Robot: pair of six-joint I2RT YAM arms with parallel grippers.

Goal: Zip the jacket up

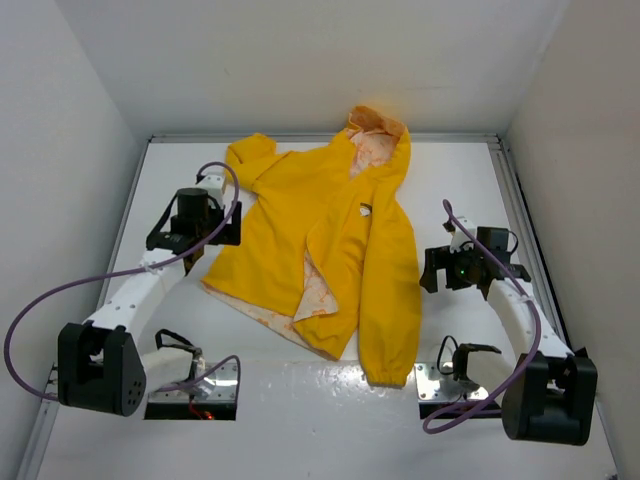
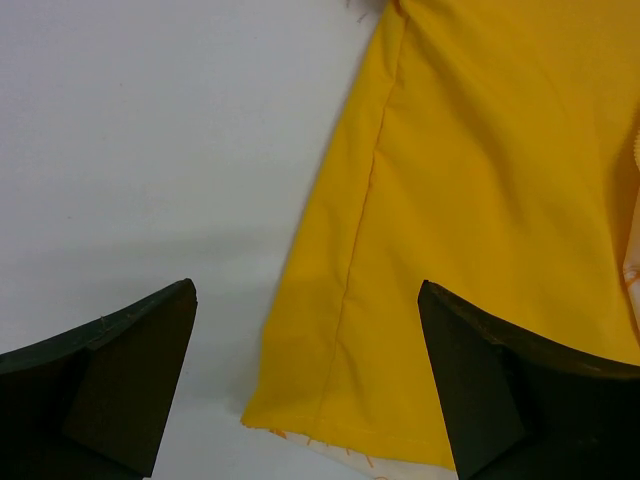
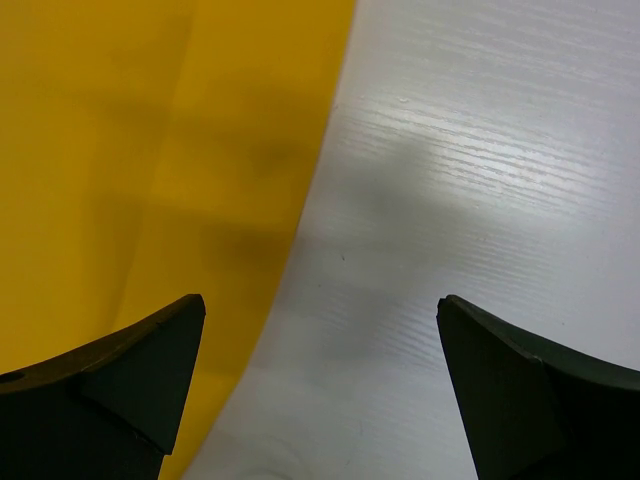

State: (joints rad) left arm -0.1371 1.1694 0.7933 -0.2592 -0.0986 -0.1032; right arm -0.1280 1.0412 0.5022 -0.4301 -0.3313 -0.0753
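While the jacket (image 1: 335, 245) lies unzipped, the left claw (image 2: 305, 290) and right claw (image 3: 320, 300) gape wide, empty.

Bright, even light from overhead fills the desk (image 1: 300, 400), with a glossy sheen on its near side — shadows are soft. In the wrist views the dark fingers (image 3: 100, 400) are sharp, and faint shadows lie across the jacket's cloth and the desk beside it.

Overhead view from high behind, wide, wrist views close, facing down, all sharing jacket (image 1: 330, 220) edges
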